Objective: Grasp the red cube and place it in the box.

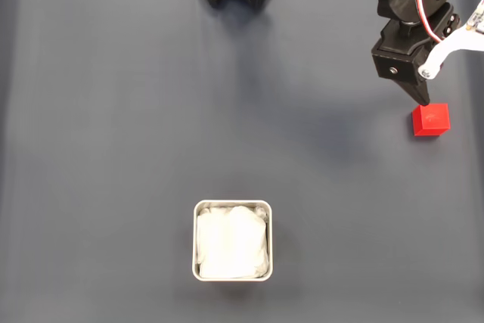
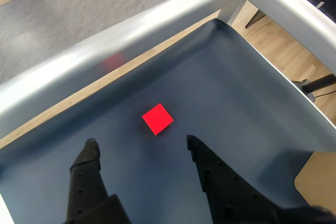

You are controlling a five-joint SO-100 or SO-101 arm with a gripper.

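while the gripper (image 2: pixel 140 148) hangs open above the mat (image 1: pixel 113 126), fingers spread wide and empty, the step in hand looks like the approach to the grasp. cube (image 1: pixel 431 119) sits at the right edge of the mat in the fixed view, just below the black finger tip, apart from it as far as i can tell. wrist view puts the cube (image 2: pixel 157 119) ahead of the two fingers (image 2: pixel 89 156) and about midway between them, not yet inside the gap. it lies turned corner-on to the fingers, so a good grasp likely needs a wrist twist to meet flat faces, then a drop so the tips pass either side before closing; closing on corners could make it spin or pop out. cube is small, bright red, plain matte faces, sharp edges, resting flat on the mat. box (image 1: pixel 198 241) is well apart, low centre in the fixed view, a square silvery tin with rounded corners and white soft lining, nothing else in it. the carry will be long, so a firm centred hold matters.
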